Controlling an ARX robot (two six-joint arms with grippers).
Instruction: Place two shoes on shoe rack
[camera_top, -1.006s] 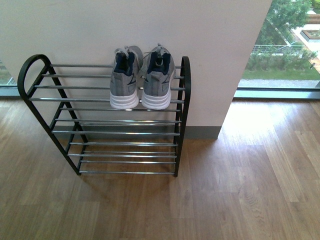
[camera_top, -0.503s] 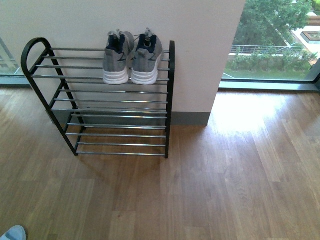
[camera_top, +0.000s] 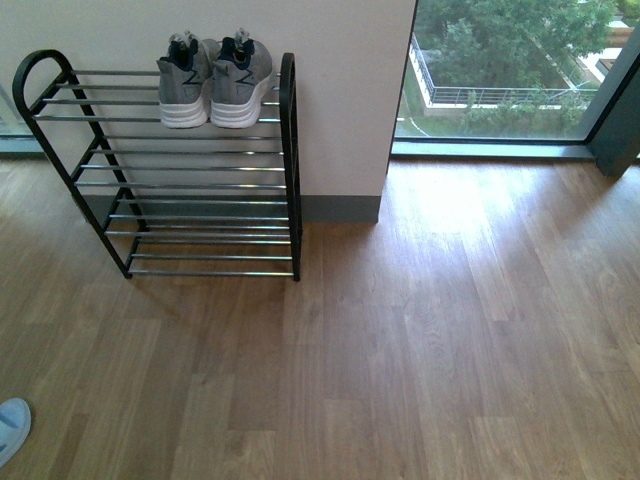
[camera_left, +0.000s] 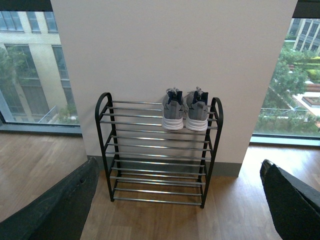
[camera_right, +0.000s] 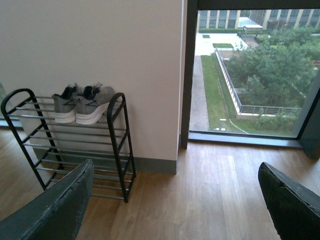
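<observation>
Left wrist view: left gripper (camera_left: 179, 167) jaws wide apart, empty; right gripper (camera_right: 175, 170) same. Past them the floor (camera_top: 400, 350), w/ a blue slipper (camera_top: 10, 428) at its edge, not ours. Then the rack (camera_top: 290, 150) against the wall (camera_top: 340, 60). On its top tier, right end, heels out: one shoe (camera_top: 183, 85) touching other shoe (camera_top: 241, 80). Looks done imo. Nxt needs no grasp, just keep arms clear.

All three views share the distant shoe rack (camera_top: 190, 168), front apparently steepest.

Shoes (camera_top: 238, 80) are grey with white soles; rack (camera_top: 290, 150) is black and chrome.
</observation>
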